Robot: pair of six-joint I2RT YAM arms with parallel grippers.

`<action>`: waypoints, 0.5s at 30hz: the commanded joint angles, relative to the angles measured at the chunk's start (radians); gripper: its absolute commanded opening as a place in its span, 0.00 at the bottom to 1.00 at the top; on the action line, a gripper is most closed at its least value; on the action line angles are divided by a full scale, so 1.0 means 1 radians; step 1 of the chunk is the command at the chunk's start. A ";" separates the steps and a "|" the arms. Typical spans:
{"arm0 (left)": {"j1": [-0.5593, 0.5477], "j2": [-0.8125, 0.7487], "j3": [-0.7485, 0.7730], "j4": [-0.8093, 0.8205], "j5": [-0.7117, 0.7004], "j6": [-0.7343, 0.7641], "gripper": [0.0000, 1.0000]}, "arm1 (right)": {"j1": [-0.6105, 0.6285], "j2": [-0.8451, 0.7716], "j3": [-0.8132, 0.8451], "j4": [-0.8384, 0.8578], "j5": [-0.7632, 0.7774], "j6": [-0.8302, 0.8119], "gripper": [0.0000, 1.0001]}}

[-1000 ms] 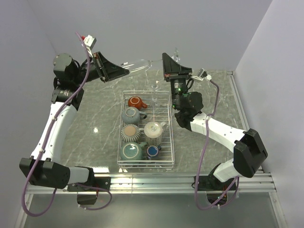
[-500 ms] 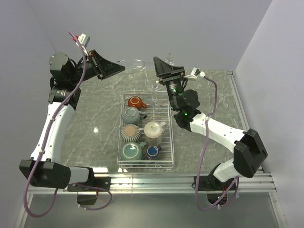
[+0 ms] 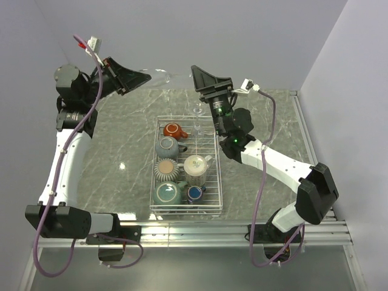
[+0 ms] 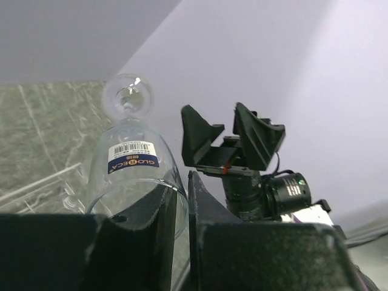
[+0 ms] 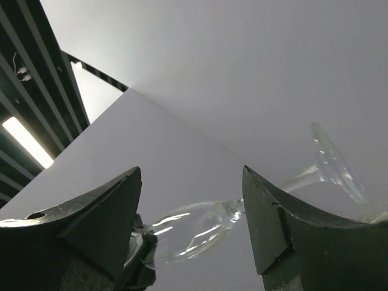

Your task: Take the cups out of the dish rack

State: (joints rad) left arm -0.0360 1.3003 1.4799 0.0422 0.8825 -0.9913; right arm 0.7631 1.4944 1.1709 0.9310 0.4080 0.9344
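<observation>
Clear stemmed glass [image 4: 134,160] clamped in left hand [image 3: 140,77], aloft off the rack [image 3: 217,163]; right hand [image 4: 217,118] wide

Room, as I log it: grey-green marbled tabletop [image 3: 115,139]; plain pale lavender walls [image 3: 254,36]; aluminium rail [image 3: 200,233] along near edge; slatted ceiling, one strip light [image 5: 25,141].

So the left arm [image 3: 60,163] is stretched way up and out, wrist bent across so the left gripper [image 3: 138,77] points sideways at the other hand. Its fingers [image 4: 145,236] are pinched nearly together on the rim of a clear stemmed glass [image 4: 133,163]. The right arm [image 3: 279,167] is folded at the elbow with the forearm reaching in. The right gripper [image 3: 200,73] is tilted up, jaws spread wide with nothing between them, facing the left fingertips across a gap.
</observation>
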 commanded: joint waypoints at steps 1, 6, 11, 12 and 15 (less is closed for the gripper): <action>0.010 -0.009 0.082 0.039 -0.060 0.083 0.00 | 0.005 0.012 0.047 0.003 -0.015 0.004 0.74; 0.033 0.004 0.115 -0.019 -0.115 0.198 0.00 | 0.005 0.007 0.047 0.018 -0.028 -0.022 0.74; 0.068 0.011 0.195 -0.183 -0.217 0.429 0.00 | 0.005 -0.028 0.056 0.008 -0.107 -0.120 0.74; 0.071 0.008 0.204 -0.226 -0.241 0.545 0.00 | 0.005 -0.046 0.059 -0.007 -0.124 -0.143 0.74; 0.081 -0.028 0.195 -0.344 -0.339 0.757 0.00 | 0.005 -0.091 0.078 -0.087 -0.195 -0.242 0.74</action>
State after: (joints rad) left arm 0.0307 1.3212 1.6321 -0.2180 0.6754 -0.5385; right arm 0.7635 1.4872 1.1786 0.8913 0.3004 0.8127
